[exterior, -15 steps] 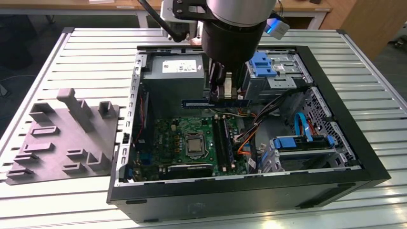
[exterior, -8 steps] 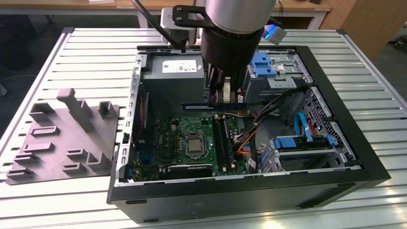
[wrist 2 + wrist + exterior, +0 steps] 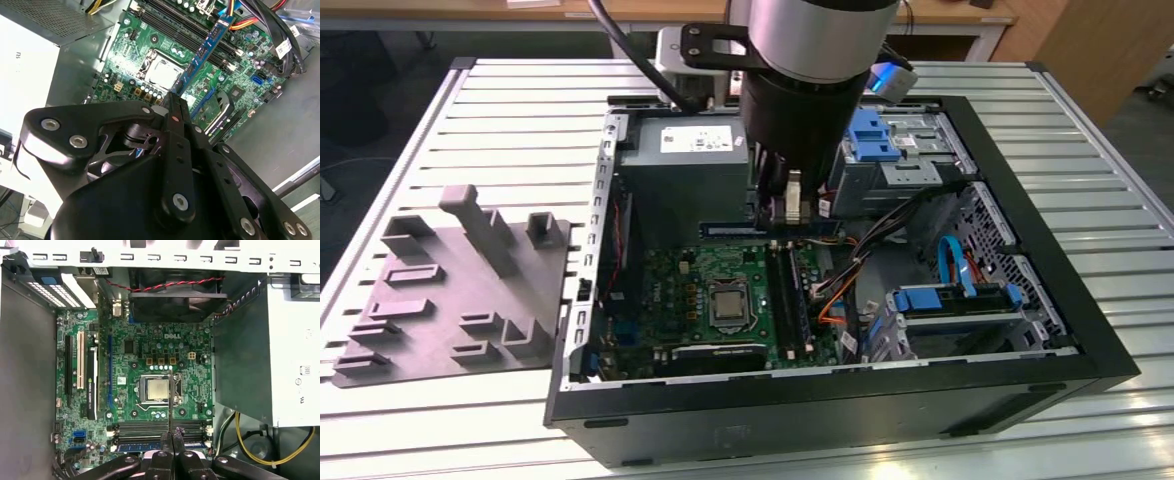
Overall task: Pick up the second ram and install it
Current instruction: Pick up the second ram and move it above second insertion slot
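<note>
Dark-blue, flat second ram (image 3: 205,52) sits clamped in black metal pincer (image 3: 173,96).

**Open tower on a slatted table**

A black computer case (image 3: 854,405) lies open on the slatted metal table (image 3: 520,110). A grey moulded plastic tray (image 3: 454,290) rests beside it, by the table's edge at the exterior view's left. Inside the case, a grey power supply (image 3: 680,160) fills a far corner, next to the green motherboard (image 3: 674,285) and its CPU (image 3: 727,303). Blue parts (image 3: 947,300), probably drive caddies, line the opposite wall.
</note>
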Controlling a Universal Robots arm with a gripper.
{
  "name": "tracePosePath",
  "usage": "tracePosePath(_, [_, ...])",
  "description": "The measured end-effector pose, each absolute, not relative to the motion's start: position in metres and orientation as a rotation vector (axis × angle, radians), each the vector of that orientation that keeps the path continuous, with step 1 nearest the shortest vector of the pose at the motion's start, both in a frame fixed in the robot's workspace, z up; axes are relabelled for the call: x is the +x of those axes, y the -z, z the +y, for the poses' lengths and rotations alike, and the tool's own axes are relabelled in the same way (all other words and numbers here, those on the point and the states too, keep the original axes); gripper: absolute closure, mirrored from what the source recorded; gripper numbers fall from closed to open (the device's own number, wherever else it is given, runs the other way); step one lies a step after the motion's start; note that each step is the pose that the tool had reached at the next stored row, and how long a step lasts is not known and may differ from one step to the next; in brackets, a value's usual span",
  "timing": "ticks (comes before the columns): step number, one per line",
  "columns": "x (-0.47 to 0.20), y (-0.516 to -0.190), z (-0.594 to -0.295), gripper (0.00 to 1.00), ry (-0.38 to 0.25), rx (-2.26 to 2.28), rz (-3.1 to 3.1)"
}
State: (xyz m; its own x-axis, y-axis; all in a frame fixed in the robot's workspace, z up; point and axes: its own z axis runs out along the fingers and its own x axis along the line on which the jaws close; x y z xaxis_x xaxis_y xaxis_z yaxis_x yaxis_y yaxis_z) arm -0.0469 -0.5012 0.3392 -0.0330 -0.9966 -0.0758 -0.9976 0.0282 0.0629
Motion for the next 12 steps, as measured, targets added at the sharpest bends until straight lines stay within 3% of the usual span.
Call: tracePosePath(12, [-0.0473,-0.3336,-0.5029,0.89,-0.153,-2.177,2.245])
